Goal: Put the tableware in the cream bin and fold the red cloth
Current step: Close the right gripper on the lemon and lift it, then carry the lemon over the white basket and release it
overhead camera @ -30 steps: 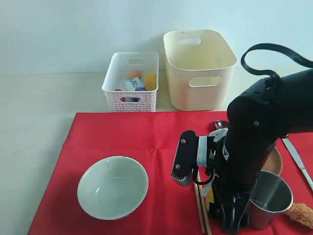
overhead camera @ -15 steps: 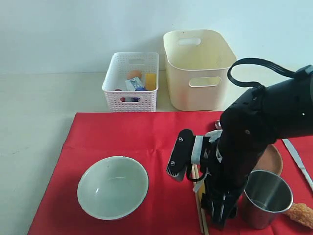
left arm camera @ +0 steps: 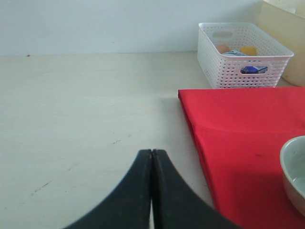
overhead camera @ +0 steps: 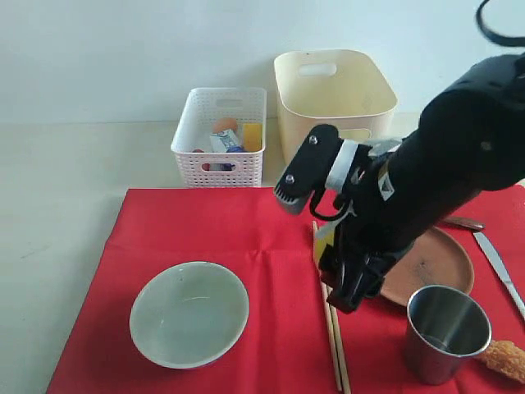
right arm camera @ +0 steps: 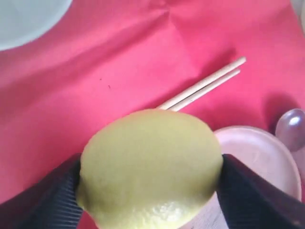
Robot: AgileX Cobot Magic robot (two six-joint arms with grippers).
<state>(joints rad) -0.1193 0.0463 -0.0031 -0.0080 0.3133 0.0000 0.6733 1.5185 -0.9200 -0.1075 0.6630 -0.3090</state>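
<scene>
My right gripper (right arm camera: 150, 174) is shut on a yellow lemon (right arm camera: 150, 160) and holds it in the air above the red cloth (overhead camera: 246, 238). Under it lie the wooden chopsticks (overhead camera: 332, 345), with the brown plate (overhead camera: 435, 263) and the spoon (right arm camera: 291, 129) beside them. The pale green bowl (overhead camera: 189, 313) sits on the cloth's left half. The steel cup (overhead camera: 447, 332) and the knife (overhead camera: 499, 263) are at the right. The cream bin (overhead camera: 332, 115) stands behind the cloth. My left gripper (left arm camera: 151, 157) is shut on nothing over bare table, left of the cloth (left arm camera: 238, 124).
A white perforated basket (overhead camera: 220, 135) with food items stands left of the cream bin. A brown crumbed piece of food (overhead camera: 504, 357) lies at the cloth's near right corner. Pale tabletop (overhead camera: 57, 205) stretches to the left.
The right arm has risen from the cloth's near edge and moved back towards the bins with the lemon in its fingers. The plate and cup show more fully. The left gripper is still.
</scene>
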